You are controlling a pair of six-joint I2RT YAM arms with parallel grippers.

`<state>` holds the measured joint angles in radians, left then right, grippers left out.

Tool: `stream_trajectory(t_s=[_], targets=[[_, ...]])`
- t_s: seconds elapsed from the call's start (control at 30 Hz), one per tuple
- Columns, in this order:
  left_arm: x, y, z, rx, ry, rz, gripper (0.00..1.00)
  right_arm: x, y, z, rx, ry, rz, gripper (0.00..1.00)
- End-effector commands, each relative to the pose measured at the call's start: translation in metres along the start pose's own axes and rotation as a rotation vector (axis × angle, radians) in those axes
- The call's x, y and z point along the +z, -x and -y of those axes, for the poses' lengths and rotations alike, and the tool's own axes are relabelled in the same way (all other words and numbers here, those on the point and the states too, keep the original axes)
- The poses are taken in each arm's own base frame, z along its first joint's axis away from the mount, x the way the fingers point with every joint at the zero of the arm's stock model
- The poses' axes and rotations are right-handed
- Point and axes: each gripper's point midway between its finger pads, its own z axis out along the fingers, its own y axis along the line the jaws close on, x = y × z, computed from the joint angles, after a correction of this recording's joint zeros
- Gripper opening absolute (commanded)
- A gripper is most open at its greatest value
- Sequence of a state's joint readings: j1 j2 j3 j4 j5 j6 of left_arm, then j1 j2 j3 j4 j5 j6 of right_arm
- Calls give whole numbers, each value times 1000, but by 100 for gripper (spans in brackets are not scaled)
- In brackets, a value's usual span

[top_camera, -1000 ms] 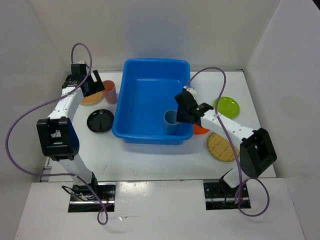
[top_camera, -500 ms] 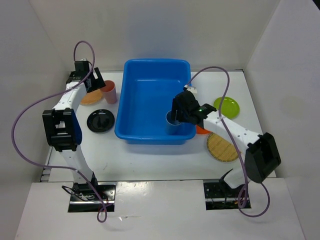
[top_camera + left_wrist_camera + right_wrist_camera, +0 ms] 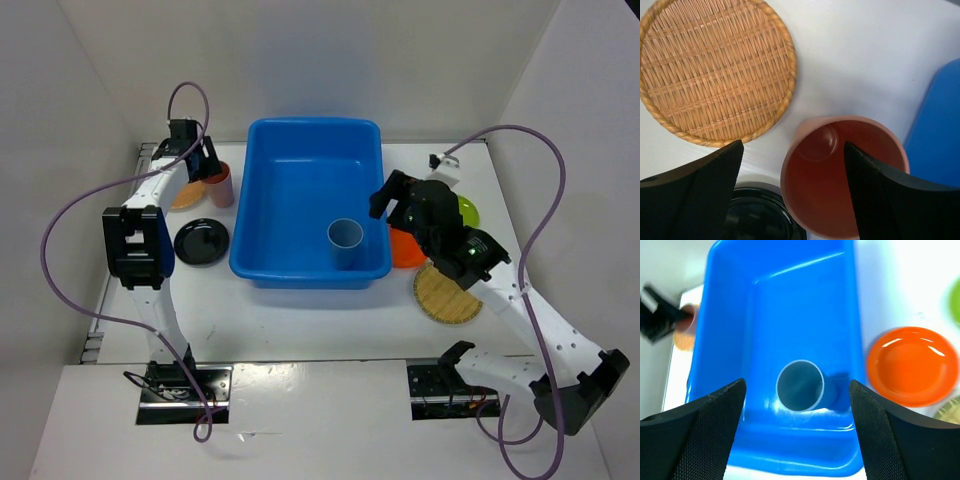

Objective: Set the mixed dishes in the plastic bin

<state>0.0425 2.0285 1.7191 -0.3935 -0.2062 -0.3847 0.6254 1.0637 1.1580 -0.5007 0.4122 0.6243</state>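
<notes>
The blue plastic bin (image 3: 300, 185) stands mid-table with a blue cup (image 3: 346, 243) upright in its near right corner. My right gripper (image 3: 393, 203) hovers open above the bin's right rim, apart from the cup (image 3: 800, 386), nothing between its fingers (image 3: 705, 435). On the left, my left gripper (image 3: 204, 163) hangs open right over a pink cup (image 3: 221, 185); in the left wrist view the cup (image 3: 840, 175) lies under the gap, one finger (image 3: 900, 200) overlapping its mouth. A tan plate (image 3: 715, 70) and a black plate (image 3: 201, 241) lie beside it.
Right of the bin lie an orange plate (image 3: 404, 252), a lime-green plate (image 3: 465, 210) partly behind my right arm, and a second tan plate (image 3: 445, 293). White walls close in the table at the back and sides.
My right gripper opened, left the blue cup standing in the bin, and rose back to the right. My left gripper shifted right over the pink cup, its jaws slightly narrower.
</notes>
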Motion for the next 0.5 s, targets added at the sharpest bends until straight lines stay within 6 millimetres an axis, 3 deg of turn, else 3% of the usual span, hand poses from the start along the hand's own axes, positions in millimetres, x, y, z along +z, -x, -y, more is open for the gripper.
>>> stream_trajectory(t_s=[0.0, 0.13, 0.17, 0.27, 0.37, 0.4, 0.47], targets=[[9, 2, -5, 23, 27, 0, 87, -3, 4, 40, 55, -150, 63, 88], [12, -3, -3, 32, 34, -7, 87, 1, -9, 94, 156, -299, 85, 89], [16, -6, -5, 34, 46, -15, 84, 6, -18, 118, 187, -365, 75, 89], [15, -2, -4, 32, 43, -5, 74, 9, -27, 146, 250, -416, 76, 91], [18, -6, -1, 33, 27, -19, 43, 4, -29, 165, 297, -474, 126, 92], [18, -9, 1, 35, 18, -31, 25, 5, -28, 172, 309, -495, 146, 92], [22, -15, 0, 40, 25, -56, 6, 1, -27, 179, 336, -515, 179, 92]])
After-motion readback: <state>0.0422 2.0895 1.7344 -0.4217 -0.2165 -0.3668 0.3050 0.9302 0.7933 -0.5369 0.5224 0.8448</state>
